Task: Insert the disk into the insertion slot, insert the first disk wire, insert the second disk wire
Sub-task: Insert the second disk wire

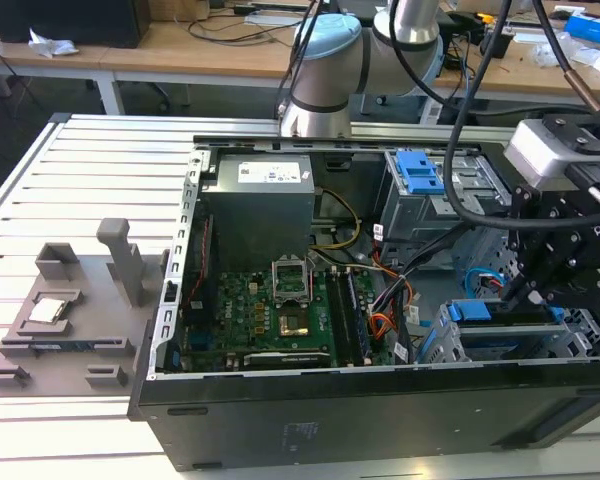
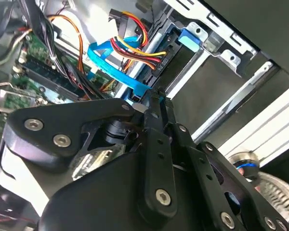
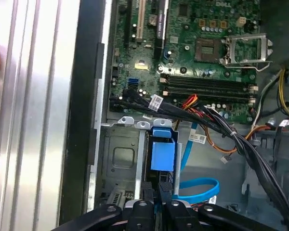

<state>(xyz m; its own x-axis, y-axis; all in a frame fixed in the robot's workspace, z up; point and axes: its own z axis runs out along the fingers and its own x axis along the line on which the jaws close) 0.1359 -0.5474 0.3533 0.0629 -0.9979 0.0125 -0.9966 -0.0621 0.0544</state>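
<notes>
The disk (image 1: 500,338), dark in a bright blue carrier, lies in the insertion slot (image 1: 435,345), a silver cage at the case's near corner on the exterior view's right. My gripper (image 1: 528,298) hangs right over the disk's end. The first wrist view shows the carrier's blue tab (image 3: 162,155) sitting in the cage (image 3: 120,154), just ahead of my gripper (image 3: 159,195). A flat blue disk wire (image 2: 111,65) loops round to my gripper (image 2: 157,96), whose black fingers are shut on its plug. A red, yellow and black wire bundle (image 2: 135,45) ends in a black plug against the disk.
The green motherboard (image 1: 270,315) fills the case floor, with the grey power supply (image 1: 255,200) behind it. A taller bay with a blue latch (image 1: 417,172) stands at the back. A thick black cable bundle (image 3: 241,139) crosses beside the cage. A grey fixture plate (image 1: 70,310) lies outside the case.
</notes>
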